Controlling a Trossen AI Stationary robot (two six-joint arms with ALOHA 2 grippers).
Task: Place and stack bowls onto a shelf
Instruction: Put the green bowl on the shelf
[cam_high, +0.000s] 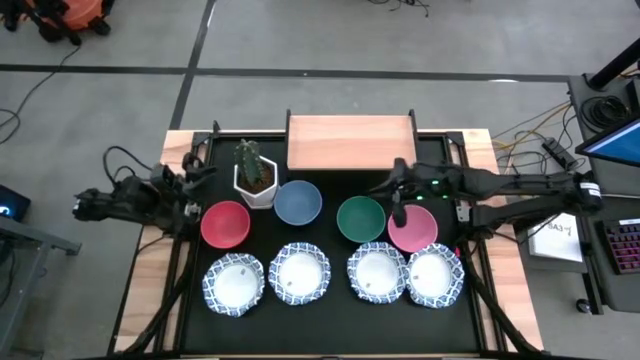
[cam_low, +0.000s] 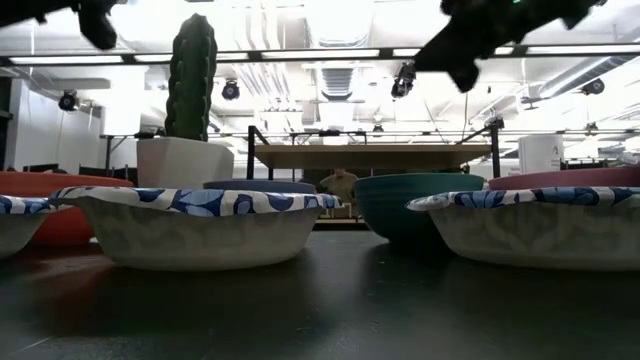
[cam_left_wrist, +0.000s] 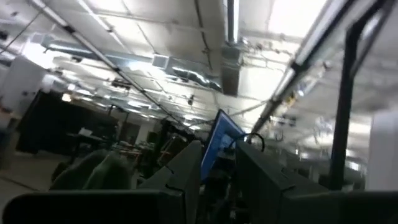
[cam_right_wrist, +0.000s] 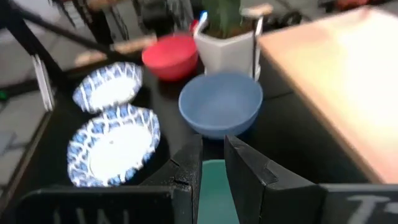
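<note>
I'm on the high view. Shelf sits at the far edge of the table, light wood top bare, nothing on it yet. All eight bowls are on the black top in two rows.

Back row, left to right: red bowl, blue bowl, green bowl, pink bowl. The cactus pot stands between red and blue, just beside the shelf's left corner.

Front row: four patterned bowls, the two on the right touching at the rims, the left pair just apart. None stacked.

Right gripper reaches in from the right, raised above the gap between the green and pink bowls. My right wrist view shows its fingers drawn close with only a narrow slot between them, nothing pinched; green shows under the slot, the blue bowl and the shelf top ahead.

Left gripper is parked at the table's left edge, near the red bowl and pot, apart from both. Left wrist view points up at the ceiling; its fingers are nearly together, holding nothing.

Low view: both arms hang above bowl height; a person shows far back in the room beyond the shelf.
</note>
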